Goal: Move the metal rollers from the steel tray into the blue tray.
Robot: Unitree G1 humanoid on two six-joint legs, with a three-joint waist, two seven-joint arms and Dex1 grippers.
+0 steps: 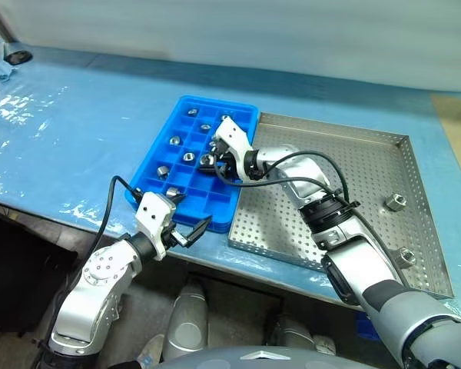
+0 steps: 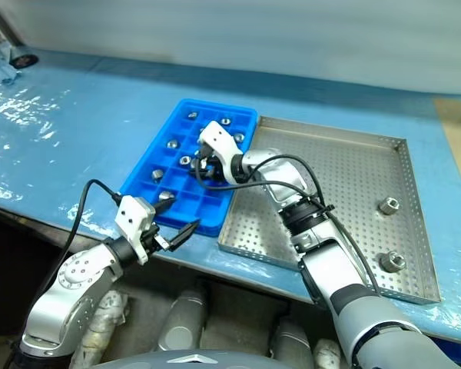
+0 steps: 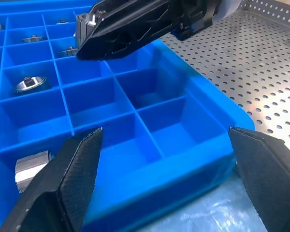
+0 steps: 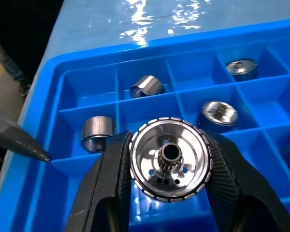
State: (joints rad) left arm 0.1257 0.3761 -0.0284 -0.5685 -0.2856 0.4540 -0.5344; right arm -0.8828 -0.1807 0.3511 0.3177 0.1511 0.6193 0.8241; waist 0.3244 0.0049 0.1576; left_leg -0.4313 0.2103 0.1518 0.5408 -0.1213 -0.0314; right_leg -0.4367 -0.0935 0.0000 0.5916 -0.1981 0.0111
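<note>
The blue tray (image 1: pixel 194 101) lies left of the steel tray (image 1: pixel 346 173), and several of its square compartments hold metal rollers (image 4: pixel 217 112). Two more rollers (image 1: pixel 395 202) rest on the steel tray's perforated floor near its right rim. Over the blue tray's middle, my right gripper (image 1: pixel 213 163) is shut on one shiny roller (image 4: pixel 170 159) with a ridged rim and a dark central hole. My left gripper (image 3: pixel 164 131) is open and holds nothing, just off the blue tray's near corner.
Both trays sit on a table covered in blue film (image 1: pixel 69 131). The table's front edge runs just below the trays. A small dark object (image 1: pixel 17 56) lies at the far left corner. A tan patch (image 1: pixel 457 123) shows at the far right.
</note>
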